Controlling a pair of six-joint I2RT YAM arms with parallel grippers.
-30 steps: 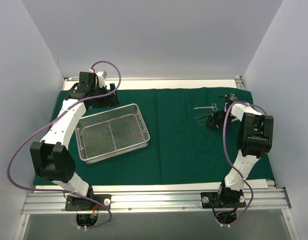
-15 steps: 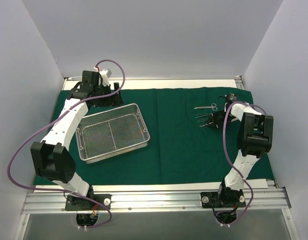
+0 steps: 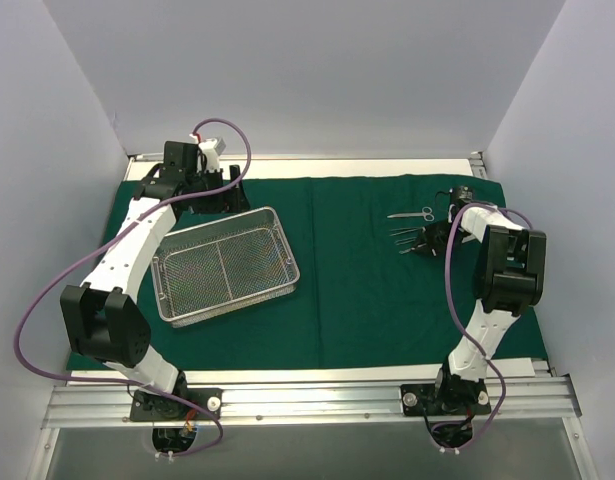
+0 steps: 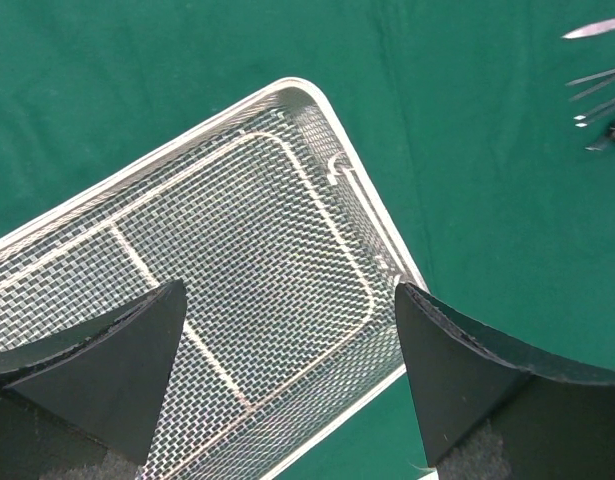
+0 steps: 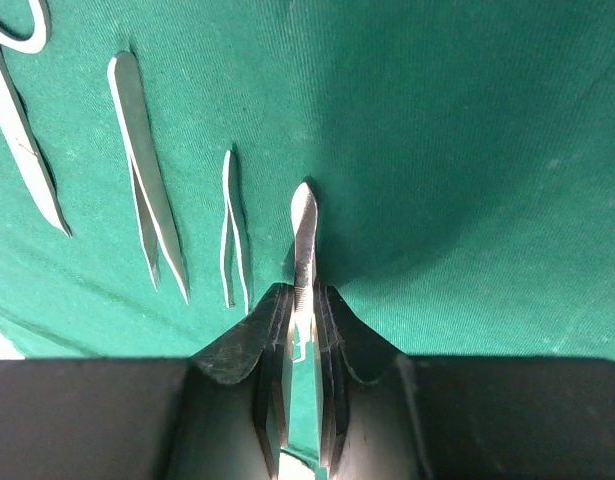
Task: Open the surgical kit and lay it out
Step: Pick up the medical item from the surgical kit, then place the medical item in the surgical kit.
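Right fingers [image 5: 242, 345] pinch a slim metal instrument [image 5: 304, 225] on the green drape [image 3: 357, 290], beside two tweezers [image 5: 147, 180]. Left fingers [image 4: 107, 370] hang spread wide above the wire-mesh tray [image 3: 227, 268] on the drape's left side.

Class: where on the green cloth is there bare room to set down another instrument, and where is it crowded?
The widest bare cloth lies between the mesh tray and the row of instruments, running to the near edge. Crowded: far right, where the right claw pinches one thin instrument; far left, where the left claw hangs at the tray's far rim.
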